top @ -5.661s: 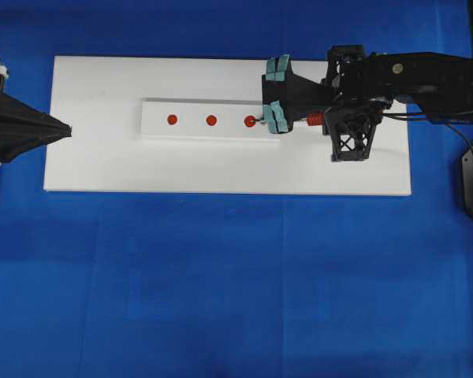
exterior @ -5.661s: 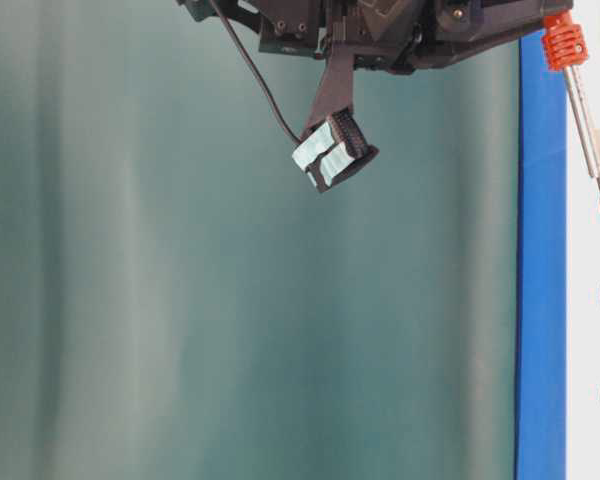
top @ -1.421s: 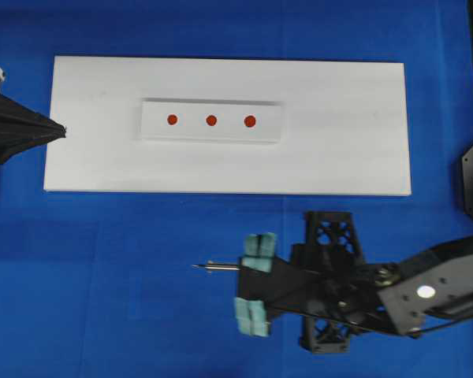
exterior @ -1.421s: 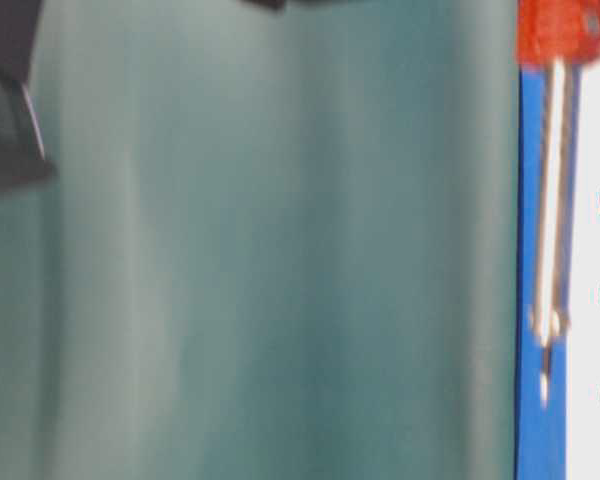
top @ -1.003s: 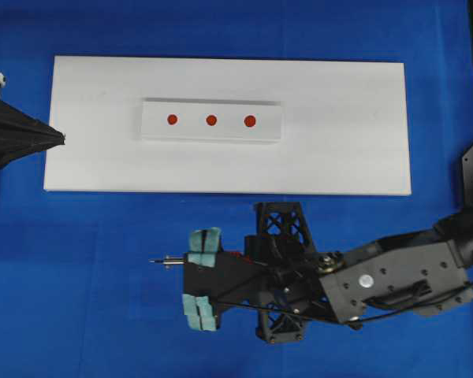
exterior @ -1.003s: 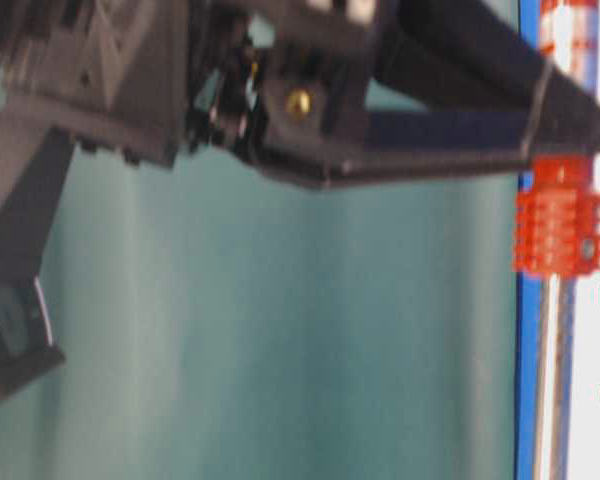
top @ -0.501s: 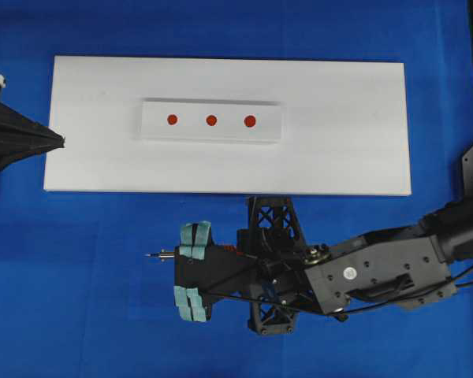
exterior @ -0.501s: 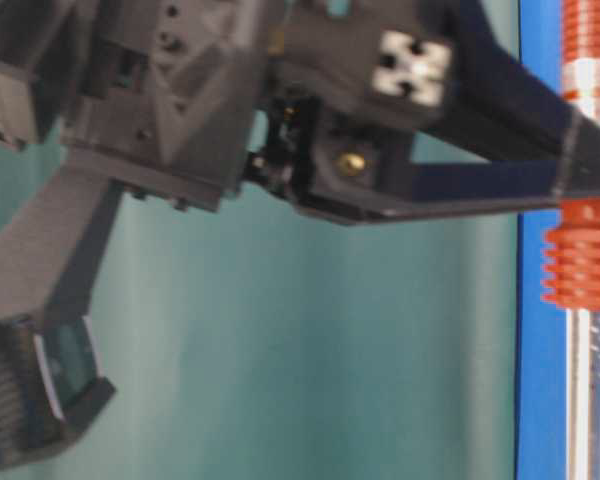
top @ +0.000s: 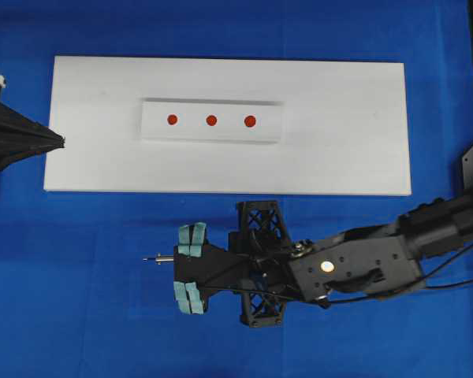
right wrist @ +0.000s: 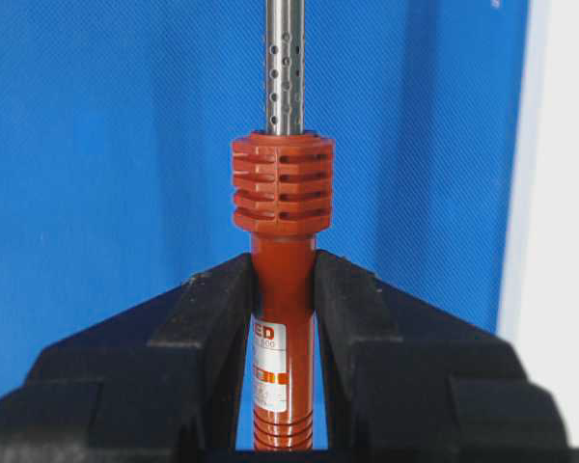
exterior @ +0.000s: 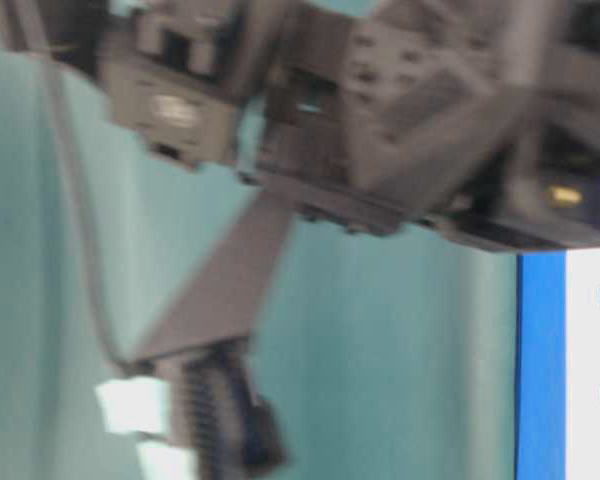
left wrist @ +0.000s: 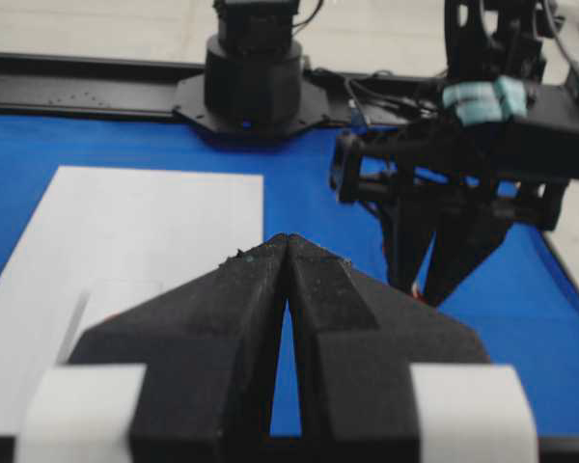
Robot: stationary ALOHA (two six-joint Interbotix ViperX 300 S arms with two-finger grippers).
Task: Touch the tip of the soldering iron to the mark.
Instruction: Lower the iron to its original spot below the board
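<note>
My right gripper (right wrist: 283, 265) is shut on the red-orange handle of the soldering iron (right wrist: 283, 183), whose silver shaft runs straight out ahead. In the overhead view the right gripper (top: 185, 264) lies low over the blue mat in front of the board. The soldering iron's tip (top: 150, 258) points left, well clear of the marks. Three red marks (top: 211, 120) sit in a row on a raised white strip (top: 268, 132). My left gripper (top: 61, 140) is shut and empty at the board's left edge; its tips (left wrist: 287, 239) meet.
The strip lies on a large white board (top: 339, 165) over a blue mat (top: 79, 299). The right arm (top: 363, 268) stretches across the mat from the right. The table-level view is mostly filled by the blurred right arm (exterior: 380, 110). A black arm base (left wrist: 256, 72) stands beyond the board.
The right arm has left the board, where the tip had been on the right-hand mark. It moved out over the mat and to the left, still holding the iron. The left gripper has stayed put.
</note>
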